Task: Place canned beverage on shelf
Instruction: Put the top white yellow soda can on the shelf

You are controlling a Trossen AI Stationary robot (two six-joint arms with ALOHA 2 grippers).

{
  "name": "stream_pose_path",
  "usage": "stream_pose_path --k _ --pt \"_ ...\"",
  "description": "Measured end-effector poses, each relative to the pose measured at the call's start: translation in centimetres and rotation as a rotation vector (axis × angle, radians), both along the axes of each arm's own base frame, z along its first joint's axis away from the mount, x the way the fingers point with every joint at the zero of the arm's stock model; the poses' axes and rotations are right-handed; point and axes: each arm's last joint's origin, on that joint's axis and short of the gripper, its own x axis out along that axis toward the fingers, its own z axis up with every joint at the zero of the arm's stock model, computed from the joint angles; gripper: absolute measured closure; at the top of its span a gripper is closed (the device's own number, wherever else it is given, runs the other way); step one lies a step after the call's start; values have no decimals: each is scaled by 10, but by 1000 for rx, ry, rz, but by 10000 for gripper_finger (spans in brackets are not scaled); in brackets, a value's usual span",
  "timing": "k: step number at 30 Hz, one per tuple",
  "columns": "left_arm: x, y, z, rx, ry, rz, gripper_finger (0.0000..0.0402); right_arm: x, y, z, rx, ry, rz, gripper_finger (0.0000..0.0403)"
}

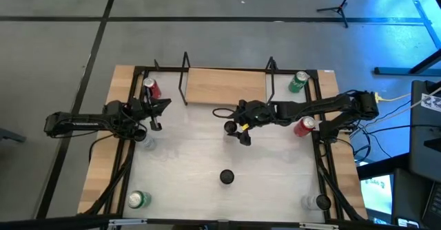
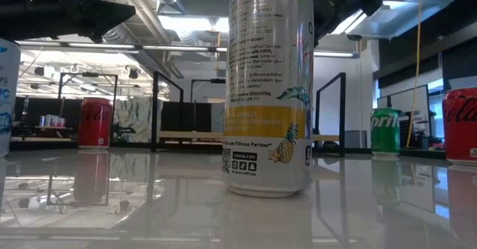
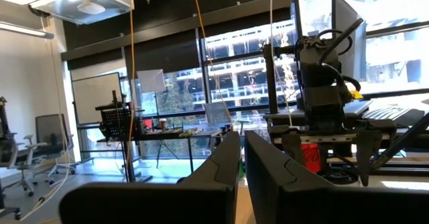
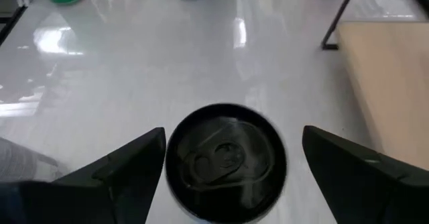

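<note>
A tall white-and-yellow can (image 2: 268,92) stands upright on the white table near its front middle, and its dark top shows in the high view (image 1: 227,177). My right gripper (image 1: 238,132) is open and hangs above the table between the can and the shelf (image 1: 224,85). In the right wrist view another can's top (image 4: 226,160) lies between my two fingers, with a gap on each side. The shelf's light-wood board stands at the far edge, with nothing on it. My left gripper (image 1: 160,111) is shut and empty at the far left, pointing toward the right arm.
A red can (image 1: 150,89) stands left of the shelf and a green can (image 1: 298,82) right of it. Another red can (image 1: 305,125) is under the right arm. A green can (image 1: 138,199) and clear cans (image 1: 148,142) (image 1: 317,202) stand near the corners. Black shelf posts (image 2: 341,111) rise at the back.
</note>
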Motion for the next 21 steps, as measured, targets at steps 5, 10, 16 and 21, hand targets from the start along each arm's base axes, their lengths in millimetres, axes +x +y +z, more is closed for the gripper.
stream_pose_path --k 5,10,16,21 --pt "0 0 0 0 -1 0 384 0 0 0 1 1 1 56" --pt "0 0 0 0 0 0 384 3 0 -9 1 36 0 56" --pt "0 0 0 -1 6 2 384 6 0 -13 -6 33 -9 67" --pt "0 0 -1 -1 8 3 384 6 0 -14 -9 42 -15 141"
